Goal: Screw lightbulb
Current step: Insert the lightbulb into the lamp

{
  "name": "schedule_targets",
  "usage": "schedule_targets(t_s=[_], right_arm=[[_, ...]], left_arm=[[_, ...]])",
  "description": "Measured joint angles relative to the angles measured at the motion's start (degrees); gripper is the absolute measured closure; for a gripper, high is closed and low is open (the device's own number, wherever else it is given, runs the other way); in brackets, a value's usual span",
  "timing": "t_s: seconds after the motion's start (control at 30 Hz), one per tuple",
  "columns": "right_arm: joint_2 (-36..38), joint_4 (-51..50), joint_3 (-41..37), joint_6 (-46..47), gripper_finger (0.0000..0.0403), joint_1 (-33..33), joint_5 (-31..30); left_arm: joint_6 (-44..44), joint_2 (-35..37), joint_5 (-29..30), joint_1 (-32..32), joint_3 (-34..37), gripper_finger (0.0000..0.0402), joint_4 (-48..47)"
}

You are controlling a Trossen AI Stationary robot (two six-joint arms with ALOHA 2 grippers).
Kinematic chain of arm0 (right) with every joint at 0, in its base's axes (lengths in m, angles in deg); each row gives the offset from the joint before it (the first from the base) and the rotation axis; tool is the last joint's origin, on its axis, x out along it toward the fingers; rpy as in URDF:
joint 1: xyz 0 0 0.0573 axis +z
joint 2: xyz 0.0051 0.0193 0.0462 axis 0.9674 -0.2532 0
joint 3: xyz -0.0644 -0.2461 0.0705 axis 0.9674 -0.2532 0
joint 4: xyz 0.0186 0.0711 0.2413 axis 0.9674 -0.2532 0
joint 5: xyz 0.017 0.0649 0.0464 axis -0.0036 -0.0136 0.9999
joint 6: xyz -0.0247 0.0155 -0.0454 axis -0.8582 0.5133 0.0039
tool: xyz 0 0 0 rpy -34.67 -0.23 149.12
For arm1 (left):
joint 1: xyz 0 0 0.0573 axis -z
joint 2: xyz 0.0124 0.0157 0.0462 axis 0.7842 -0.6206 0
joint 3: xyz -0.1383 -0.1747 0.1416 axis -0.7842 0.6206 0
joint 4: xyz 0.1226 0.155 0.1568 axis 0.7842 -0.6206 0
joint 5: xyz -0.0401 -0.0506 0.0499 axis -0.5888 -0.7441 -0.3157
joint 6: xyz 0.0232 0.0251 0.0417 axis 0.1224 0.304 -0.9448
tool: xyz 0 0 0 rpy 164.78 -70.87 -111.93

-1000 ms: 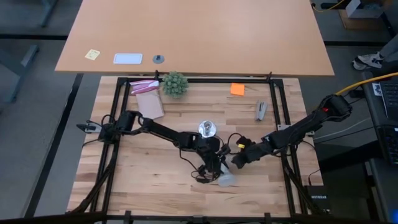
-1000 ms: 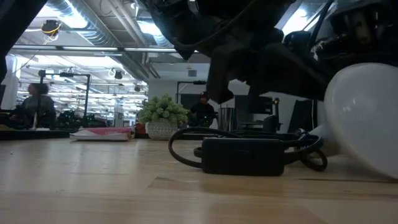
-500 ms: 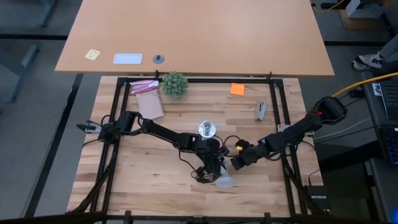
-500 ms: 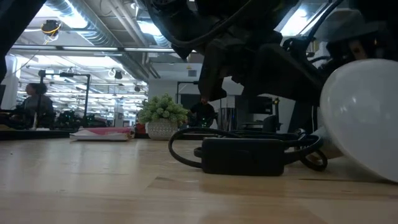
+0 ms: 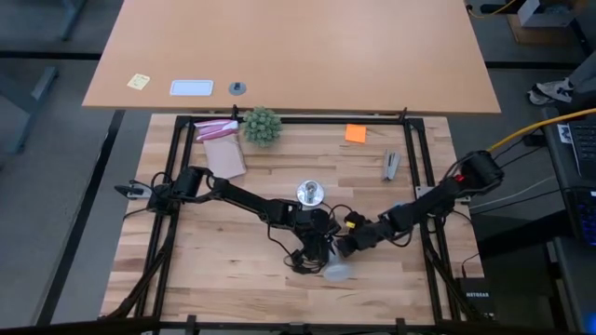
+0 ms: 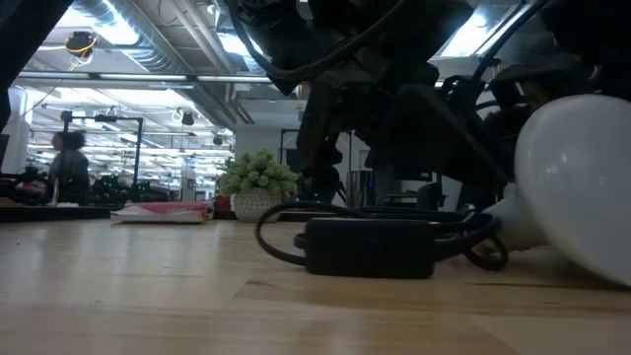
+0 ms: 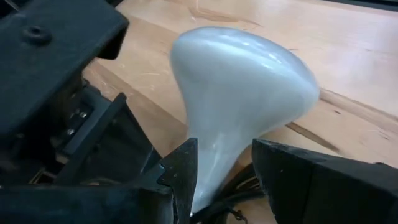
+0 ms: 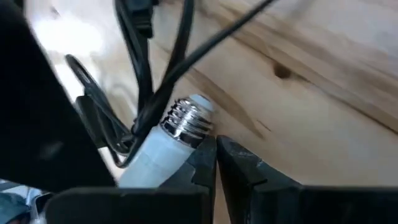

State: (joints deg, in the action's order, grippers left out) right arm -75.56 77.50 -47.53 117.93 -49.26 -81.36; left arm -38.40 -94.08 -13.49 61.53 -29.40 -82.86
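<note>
The white frosted lightbulb (image 5: pixel 337 271) lies near the table's near middle, dome toward the near edge, silvery screw base (image 8: pixel 186 121) pointing away from it. My left gripper (image 5: pixel 324 253) reaches in from the left and is shut on the bulb. My right gripper (image 5: pixel 346 245) comes from the right. Its shut fingertips (image 8: pixel 216 152) stand right beside the bulb's neck, just below the screw base. The dome (image 6: pixel 582 187) fills the right side of the low view. The round silvery socket disc (image 5: pixel 309 194) lies on the table farther back. My left gripper pinches the bulb's narrow neck (image 7: pixel 214 168) between its two fingers, which lie across it and slant down from the table's left. The dome (image 7: pixel 249 74) sticks out beyond the fingers, and the bulb lies tilted, low over the table. My right gripper's shut fingertips are close beside the neck (image 8: pixel 155 155); I cannot tell whether they touch it.
Black cords (image 8: pixel 149 74) and a black box (image 6: pixel 370 247) on them lie around the bulb's base. At the back stand a small green plant (image 5: pixel 262 125), a pink-and-brown book (image 5: pixel 221 149), an orange note (image 5: pixel 355 133) and a grey tool (image 5: pixel 390 165). Black frame rails (image 5: pixel 414 158) edge the table.
My right gripper has sunk and gone toward the table's left, up to the bulb's screw base, staying shut. My left gripper has kept its hold and rolled slightly. In the low view the black box on the cord has slid a little to the left.
</note>
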Motion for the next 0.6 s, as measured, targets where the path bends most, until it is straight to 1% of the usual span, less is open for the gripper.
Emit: schedule_targets(t_s=[0.1, 0.23, 0.47, 0.6], right_arm=[[-0.57, 2.1, 0.01, -0.93, 0.0379, -0.87, -0.65], [-0.64, 4.65, 0.07, -7.24, 0.0379, -2.96, -0.43], [-0.64, 4.79, 1.38, -19.0, 0.0379, -6.71, 4.17], [-0.52, 4.7, 1.38, -23.0, 0.0379, -7.42, 4.59]], left_arm=[[0.22, 0.0, -0.02, 0.0, 0.0, 0.0259, -0.02], [-0.21, 0.0, -0.02, -0.02, 0.0, 0.0259, 0.54], [-0.37, 0.02, -0.04, -0.24, 0.0, 0.0259, 0.97], [-0.5, 0.04, -0.05, -0.47, 0.0, 0.0259, 0.41]])
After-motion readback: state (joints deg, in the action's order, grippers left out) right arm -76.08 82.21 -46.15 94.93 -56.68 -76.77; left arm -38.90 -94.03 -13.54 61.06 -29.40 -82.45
